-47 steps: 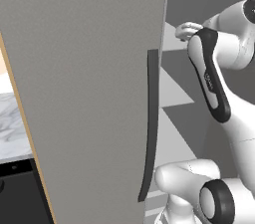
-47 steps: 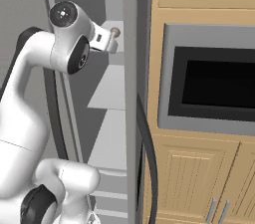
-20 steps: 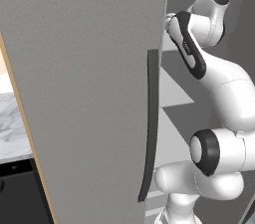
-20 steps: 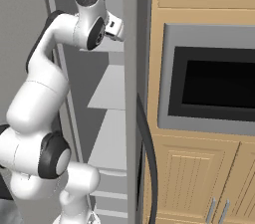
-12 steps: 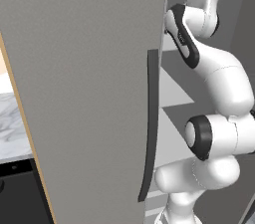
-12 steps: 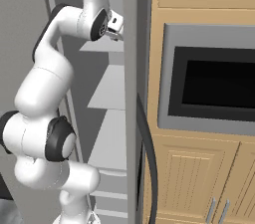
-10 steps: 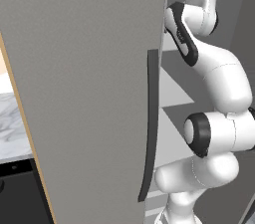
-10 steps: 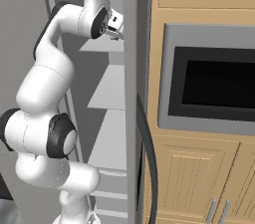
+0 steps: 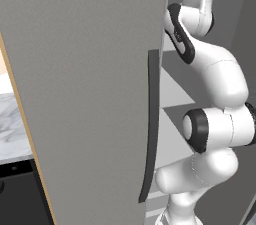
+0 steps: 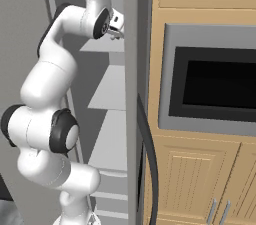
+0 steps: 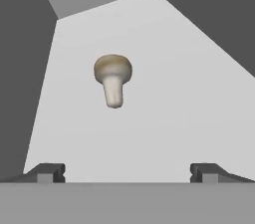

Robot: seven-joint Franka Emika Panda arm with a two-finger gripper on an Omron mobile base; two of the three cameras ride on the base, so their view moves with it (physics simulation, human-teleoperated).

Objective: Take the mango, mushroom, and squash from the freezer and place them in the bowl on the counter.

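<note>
Reaching up past the open door, the arm in the left base view rises from the lower right and bends into the upper part of the freezer; the long dark handle runs down the door's edge, just left of the arm; pale shelves show behind the arm; a strip of marble bench lies at the far left, with a black appliance beneath it.

In the right base view the arm climbs from the lower left; the end effector sits near the top shelf, partly hidden behind the edge of the open right door; its opening cannot be judged here; to the right stands a built-in oven among light wood cabinets.

In the hand view the two fingertips stand wide apart at the bottom edge, holding nothing; the mushroom lies on the pale shelf ahead, between their lines and nearer the left one, well clear of both; its tan cap points away and its pale stem points back toward the camera; dark walls close the shelf in on either side.
</note>
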